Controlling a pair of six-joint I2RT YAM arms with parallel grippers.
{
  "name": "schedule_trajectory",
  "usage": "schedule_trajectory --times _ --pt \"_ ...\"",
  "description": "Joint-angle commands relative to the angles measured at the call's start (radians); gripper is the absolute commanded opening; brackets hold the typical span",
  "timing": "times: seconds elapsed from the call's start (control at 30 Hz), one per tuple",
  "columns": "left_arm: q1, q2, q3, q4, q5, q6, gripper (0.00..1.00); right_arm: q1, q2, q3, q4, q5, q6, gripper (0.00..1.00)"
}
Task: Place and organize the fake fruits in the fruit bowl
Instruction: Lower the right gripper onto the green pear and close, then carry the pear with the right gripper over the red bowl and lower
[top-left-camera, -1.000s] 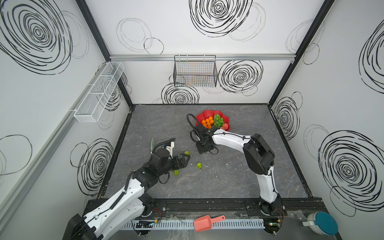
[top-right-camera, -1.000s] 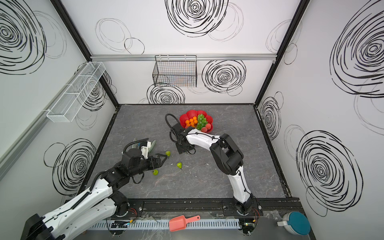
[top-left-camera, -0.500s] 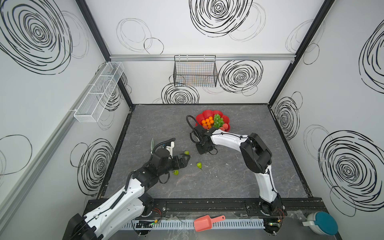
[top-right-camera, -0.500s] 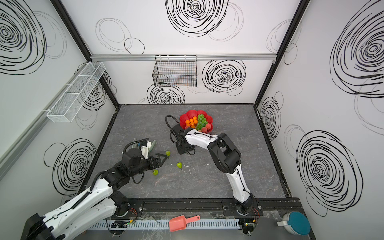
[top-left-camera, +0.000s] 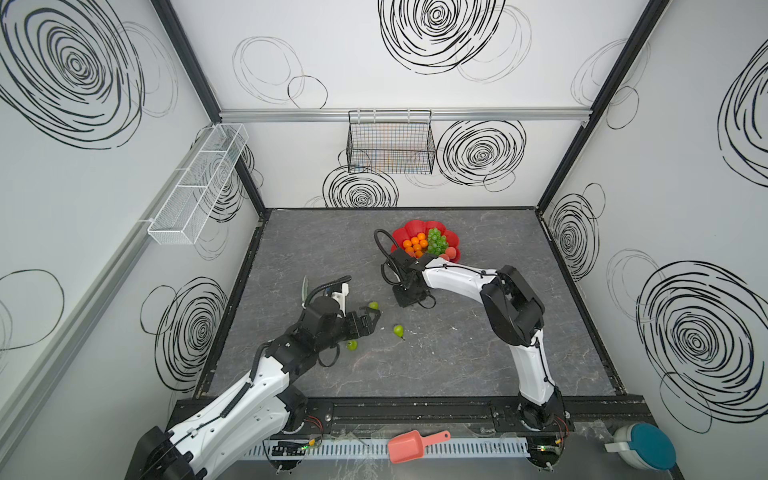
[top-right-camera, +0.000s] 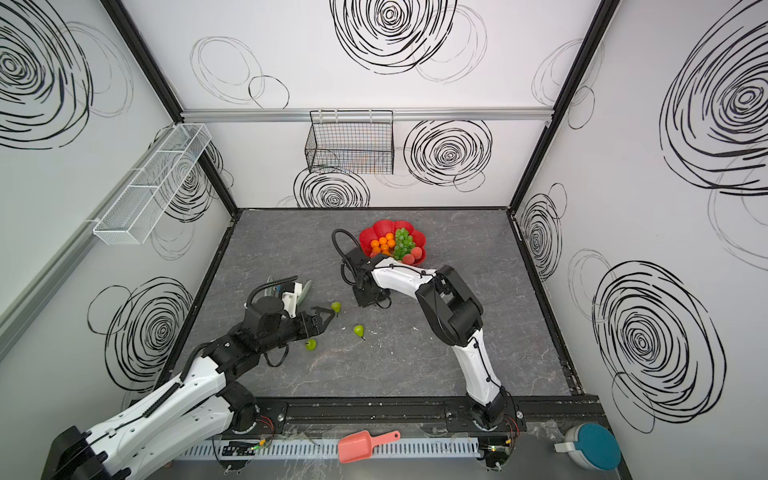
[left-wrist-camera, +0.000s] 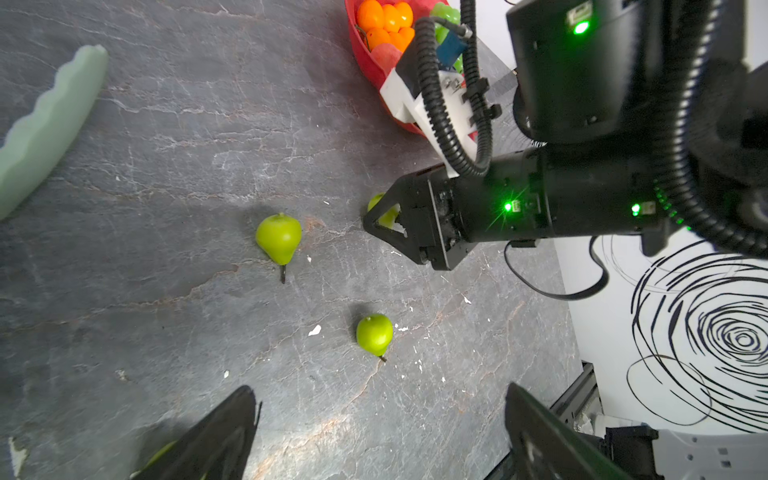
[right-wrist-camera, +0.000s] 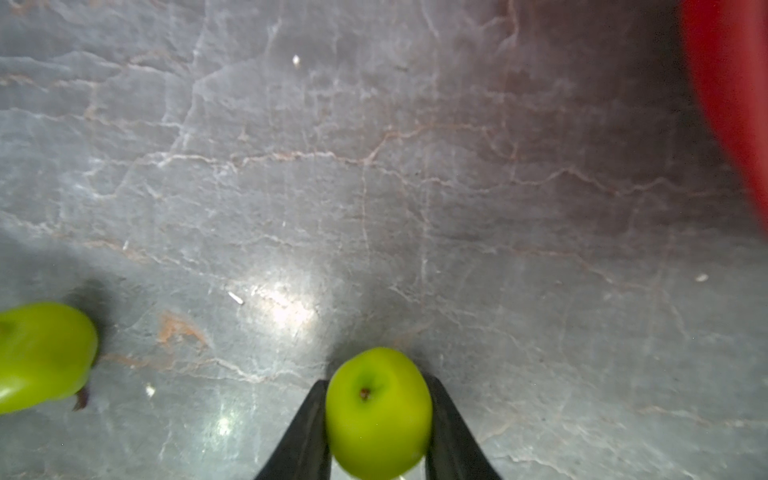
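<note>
The red flower-shaped fruit bowl (top-left-camera: 415, 228) (top-right-camera: 384, 227) stands at the back of the table, holding oranges (top-left-camera: 415, 244), green grapes (top-left-camera: 436, 242) and peaches (top-left-camera: 452, 252). My right gripper (top-left-camera: 409, 298) (right-wrist-camera: 376, 382) points down just in front of it, shut on a green pear (right-wrist-camera: 378, 415) (left-wrist-camera: 388, 212) at table level. Three more pears lie loose: one (top-left-camera: 373, 305) (left-wrist-camera: 279, 237) by my left gripper's far finger, one (top-left-camera: 399, 331) (left-wrist-camera: 375, 334) ahead of it, one (top-left-camera: 352, 345) under it. My left gripper (top-left-camera: 375, 321) (left-wrist-camera: 380, 432) is open and empty.
A pale green leaf-like piece (left-wrist-camera: 45, 124) lies beside the left wrist. A black wire basket (top-left-camera: 390, 143) hangs on the back wall and a white mesh shelf (top-left-camera: 199, 183) on the left wall. A salmon-pink scoop (top-left-camera: 415, 445) lies on the front rail.
My right gripper's jaws have closed in onto the pear and its elbow has shifted slightly left. The left arm and the loose pears have not moved.
</note>
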Motion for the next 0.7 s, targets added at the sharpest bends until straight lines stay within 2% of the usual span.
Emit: schedule_trajectory --times 0.0,0.33,0.67 --pt "0.022 0.013 0.031 0.047 -0.008 0.01 0.96 -0.014 -0.067 0.032 -0.011 0.002 0.003 0.35" --pt "0.13 0.139 0.13 0.108 0.072 0.061 0.96 -0.081 -0.145 0.107 -0.044 -0.049 0.008 0.33" --pt "0.149 0.324 0.255 0.187 0.1 0.093 0.96 -0.197 -0.08 0.293 -0.103 -0.079 -0.009 0.33"
